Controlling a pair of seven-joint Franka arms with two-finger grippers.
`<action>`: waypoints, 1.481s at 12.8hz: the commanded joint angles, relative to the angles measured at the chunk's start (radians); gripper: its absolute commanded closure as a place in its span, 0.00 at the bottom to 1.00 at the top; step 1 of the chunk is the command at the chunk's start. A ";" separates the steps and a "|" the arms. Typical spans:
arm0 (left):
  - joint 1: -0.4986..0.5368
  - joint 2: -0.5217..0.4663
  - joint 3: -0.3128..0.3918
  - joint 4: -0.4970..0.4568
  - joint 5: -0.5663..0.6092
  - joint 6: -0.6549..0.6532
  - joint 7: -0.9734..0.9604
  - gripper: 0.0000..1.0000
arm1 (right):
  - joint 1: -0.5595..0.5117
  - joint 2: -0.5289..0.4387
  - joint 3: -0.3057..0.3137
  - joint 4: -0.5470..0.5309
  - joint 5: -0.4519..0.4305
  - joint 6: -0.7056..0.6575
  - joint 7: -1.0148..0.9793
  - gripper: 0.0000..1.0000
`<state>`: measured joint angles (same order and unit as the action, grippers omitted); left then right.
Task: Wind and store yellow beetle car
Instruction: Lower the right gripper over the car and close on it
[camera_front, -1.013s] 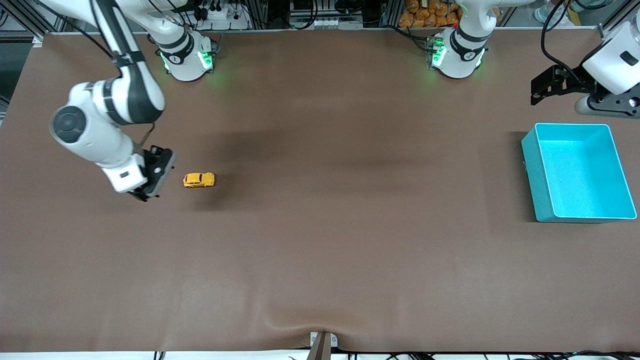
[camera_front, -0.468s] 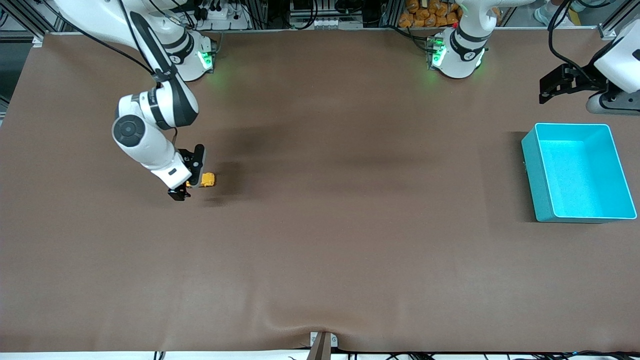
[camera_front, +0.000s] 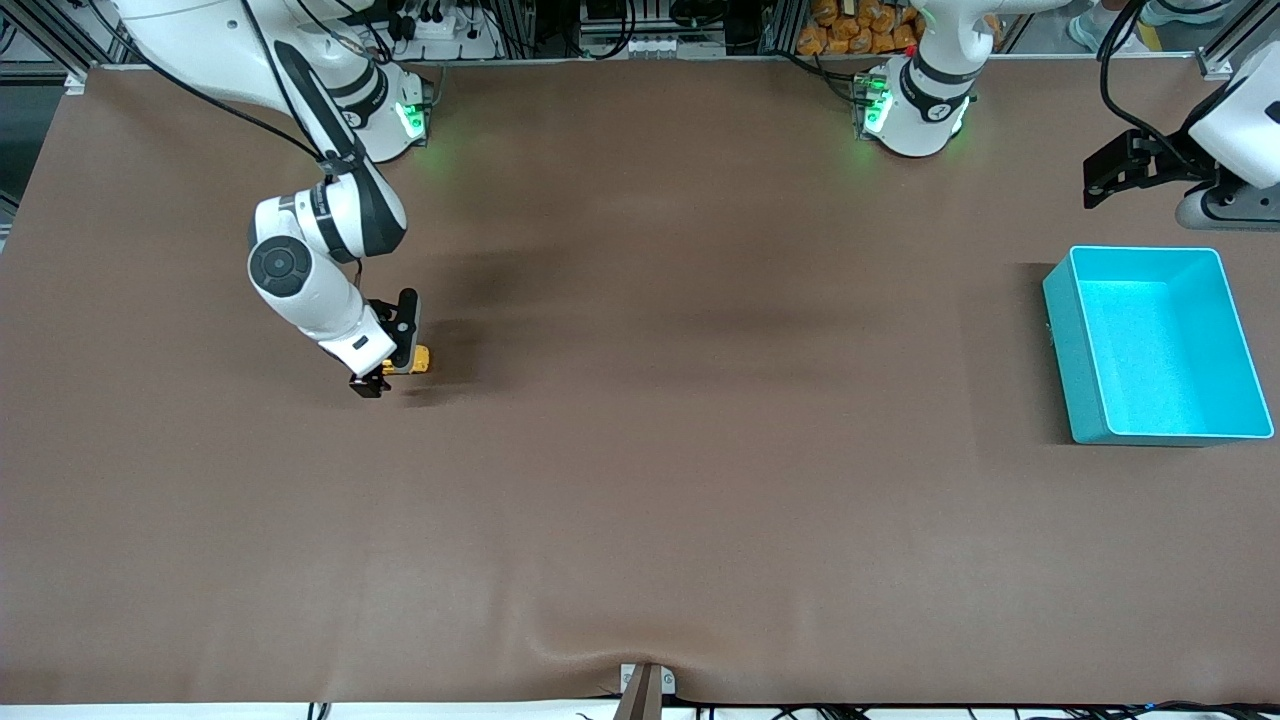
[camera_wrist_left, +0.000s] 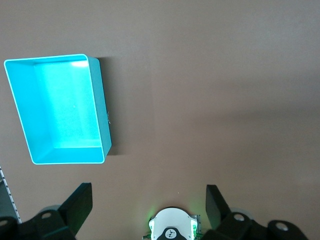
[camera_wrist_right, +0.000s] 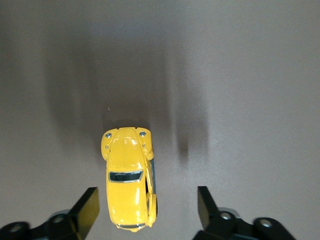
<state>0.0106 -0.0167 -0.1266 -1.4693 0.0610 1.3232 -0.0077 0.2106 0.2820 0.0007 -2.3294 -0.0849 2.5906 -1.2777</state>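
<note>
The yellow beetle car stands on the brown table toward the right arm's end. My right gripper is coming down above it and hides most of it in the front view. In the right wrist view the car lies between the two black fingers of my right gripper, close to one finger with a wide gap to the other; neither touches it, so the gripper is open. My left gripper waits open in the air beside the turquoise bin, with nothing between its fingers.
The turquoise bin has nothing in it and sits at the left arm's end of the table. The left arm's white base shows in the left wrist view. A small bracket sits at the table's nearest edge.
My right gripper has moved from beside the car to over it and come down toward it. The car has not moved. The left gripper has shifted slightly.
</note>
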 joint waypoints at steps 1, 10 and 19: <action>-0.011 -0.015 -0.001 -0.003 0.026 -0.010 -0.017 0.00 | 0.004 0.006 -0.005 -0.011 -0.022 0.020 -0.005 0.21; -0.001 -0.012 -0.001 -0.003 0.030 -0.009 -0.006 0.00 | 0.004 0.028 -0.004 -0.025 -0.064 0.043 -0.005 0.57; 0.000 -0.009 0.001 -0.008 0.030 0.005 -0.005 0.00 | -0.003 0.066 -0.011 -0.025 -0.065 0.088 -0.006 0.91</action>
<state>0.0115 -0.0167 -0.1246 -1.4720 0.0645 1.3237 -0.0094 0.2107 0.2982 0.0006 -2.3537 -0.1293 2.6181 -1.2819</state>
